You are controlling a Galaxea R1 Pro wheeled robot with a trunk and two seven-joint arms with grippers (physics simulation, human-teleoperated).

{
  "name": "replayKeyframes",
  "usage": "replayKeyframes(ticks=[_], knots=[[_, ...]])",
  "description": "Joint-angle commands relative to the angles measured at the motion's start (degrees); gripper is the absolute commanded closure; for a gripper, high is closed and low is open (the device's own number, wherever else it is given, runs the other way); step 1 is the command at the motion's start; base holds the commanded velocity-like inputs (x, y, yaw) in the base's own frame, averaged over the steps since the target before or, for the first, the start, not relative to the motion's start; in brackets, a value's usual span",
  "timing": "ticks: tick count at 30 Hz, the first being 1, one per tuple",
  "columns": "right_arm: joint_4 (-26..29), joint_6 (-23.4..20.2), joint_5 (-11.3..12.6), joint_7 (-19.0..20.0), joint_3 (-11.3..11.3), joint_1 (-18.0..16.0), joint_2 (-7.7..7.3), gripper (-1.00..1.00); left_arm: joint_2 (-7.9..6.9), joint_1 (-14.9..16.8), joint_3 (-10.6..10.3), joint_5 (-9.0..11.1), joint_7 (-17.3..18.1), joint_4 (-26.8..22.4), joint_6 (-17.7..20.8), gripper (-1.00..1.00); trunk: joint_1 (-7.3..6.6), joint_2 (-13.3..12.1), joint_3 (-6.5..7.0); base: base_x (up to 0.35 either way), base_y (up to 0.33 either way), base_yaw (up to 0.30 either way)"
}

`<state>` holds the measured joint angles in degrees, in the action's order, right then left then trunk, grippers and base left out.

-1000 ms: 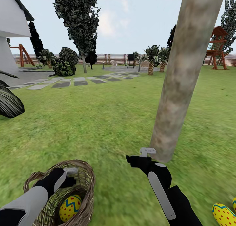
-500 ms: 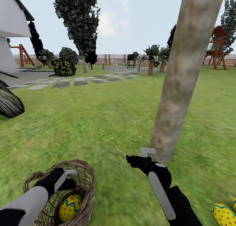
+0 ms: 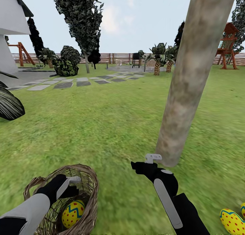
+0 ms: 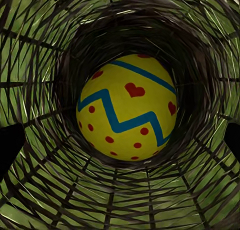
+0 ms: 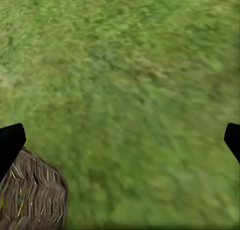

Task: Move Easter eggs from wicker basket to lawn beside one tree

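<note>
Only the head camera has tilted slightly. Spread wide, the left gripper hangs inside the wicker basket over the last egg; the right gripper is likewise open. Smooth, rigid and probably slippery, the egg is best pinched across its middle.

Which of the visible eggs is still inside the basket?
The egg with the blue zigzag band, lying in the wicker basket under the left tool. The other eggs lie on the lawn.
</note>
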<state>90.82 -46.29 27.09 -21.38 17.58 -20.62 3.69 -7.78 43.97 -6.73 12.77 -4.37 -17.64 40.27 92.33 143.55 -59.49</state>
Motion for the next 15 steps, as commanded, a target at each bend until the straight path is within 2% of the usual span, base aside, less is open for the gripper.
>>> replayKeyframes(ticks=[1, 15], knots=[[0.06, -0.12, 0.60, -0.59, 0.05, -0.04, 0.00, -1.00, -0.04, 0.00, -0.39, 0.63, -0.41, -0.11, 0.26, -1.00, 0.01, 0.04, -0.28, 0.000, 0.000, 0.000], [0.06, -0.12, 0.60, -0.59, 0.05, -0.04, 0.00, -1.00, -0.05, -0.02, -0.45, 0.63, -0.34, -0.12, 0.18, -1.00, 0.37, 0.23, -3.39, 0.000, 0.000, 0.000]])
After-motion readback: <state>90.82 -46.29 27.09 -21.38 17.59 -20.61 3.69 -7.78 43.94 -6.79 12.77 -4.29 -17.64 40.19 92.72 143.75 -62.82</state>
